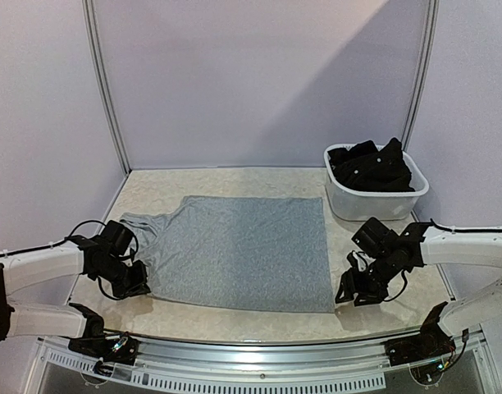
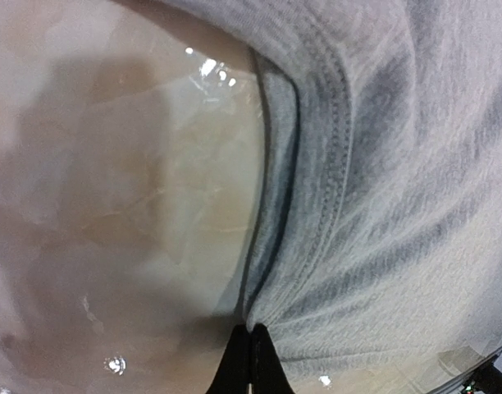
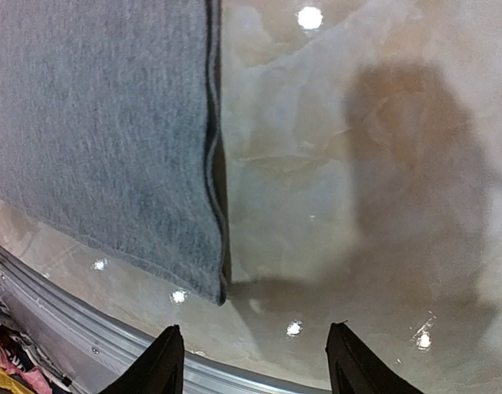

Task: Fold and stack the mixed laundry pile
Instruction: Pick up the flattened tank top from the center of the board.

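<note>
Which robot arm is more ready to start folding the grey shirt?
Left, probably: the left gripper is shut on the edge of the grey top, while the right gripper stands open over bare table beside its corner, holding nothing.

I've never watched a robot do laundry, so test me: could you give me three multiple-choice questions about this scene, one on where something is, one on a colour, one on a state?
1. Where does the white basket stand?
A. at the far right of the table
B. at the near left corner
C. on top of the spread-out shirt

2. What colour are the clothes in the basket?
A. red
B. black
C. yellow

3. How does the right gripper stand?
A. shut on cloth
B. open, holding nothing
C. out of view

Answers: 1 A, it sits beyond the right arm near the back wall. 2 B, only black cloth shows above its rim. 3 B, bare table shows between its fingers, just short of the grey top's corner.
</note>
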`<state>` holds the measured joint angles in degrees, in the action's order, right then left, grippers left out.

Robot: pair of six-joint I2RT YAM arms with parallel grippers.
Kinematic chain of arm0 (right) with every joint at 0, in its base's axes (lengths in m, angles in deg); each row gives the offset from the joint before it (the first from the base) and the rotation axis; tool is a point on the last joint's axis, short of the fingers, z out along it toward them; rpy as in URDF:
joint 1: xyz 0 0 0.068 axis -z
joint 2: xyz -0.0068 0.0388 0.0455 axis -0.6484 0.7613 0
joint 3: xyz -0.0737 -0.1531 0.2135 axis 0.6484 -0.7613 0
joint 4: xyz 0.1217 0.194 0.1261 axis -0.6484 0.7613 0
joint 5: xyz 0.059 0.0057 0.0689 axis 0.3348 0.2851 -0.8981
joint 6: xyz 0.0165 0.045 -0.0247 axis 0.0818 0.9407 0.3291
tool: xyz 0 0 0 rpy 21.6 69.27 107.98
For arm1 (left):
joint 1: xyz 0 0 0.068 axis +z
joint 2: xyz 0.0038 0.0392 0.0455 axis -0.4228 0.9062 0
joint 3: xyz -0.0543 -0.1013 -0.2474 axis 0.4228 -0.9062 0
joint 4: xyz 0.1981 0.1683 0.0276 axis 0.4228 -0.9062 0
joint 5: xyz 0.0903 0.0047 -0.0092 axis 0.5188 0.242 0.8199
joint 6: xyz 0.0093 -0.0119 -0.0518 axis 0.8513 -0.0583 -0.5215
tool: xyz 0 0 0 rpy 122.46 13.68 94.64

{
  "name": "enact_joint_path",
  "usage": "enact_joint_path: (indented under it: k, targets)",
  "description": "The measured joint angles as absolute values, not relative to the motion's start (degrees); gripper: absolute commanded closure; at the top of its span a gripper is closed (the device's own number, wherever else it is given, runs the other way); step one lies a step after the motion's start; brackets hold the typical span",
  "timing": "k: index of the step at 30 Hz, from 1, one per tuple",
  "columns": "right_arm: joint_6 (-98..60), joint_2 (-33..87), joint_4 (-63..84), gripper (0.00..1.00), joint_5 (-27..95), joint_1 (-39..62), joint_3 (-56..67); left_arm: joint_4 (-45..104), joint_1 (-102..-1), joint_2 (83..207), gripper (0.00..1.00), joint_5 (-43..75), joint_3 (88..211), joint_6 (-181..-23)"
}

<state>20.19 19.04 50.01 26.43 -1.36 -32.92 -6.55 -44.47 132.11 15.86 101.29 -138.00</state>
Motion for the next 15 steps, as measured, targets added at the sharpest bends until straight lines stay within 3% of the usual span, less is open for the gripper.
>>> enact_joint_path:
  k: [15]
  targets:
    - [25.5, 26.99, 43.91, 0.58, 25.56, -7.31, -31.96, -5.37, -44.47, 133.95, 1.0, 13.98, 101.51, -138.28]
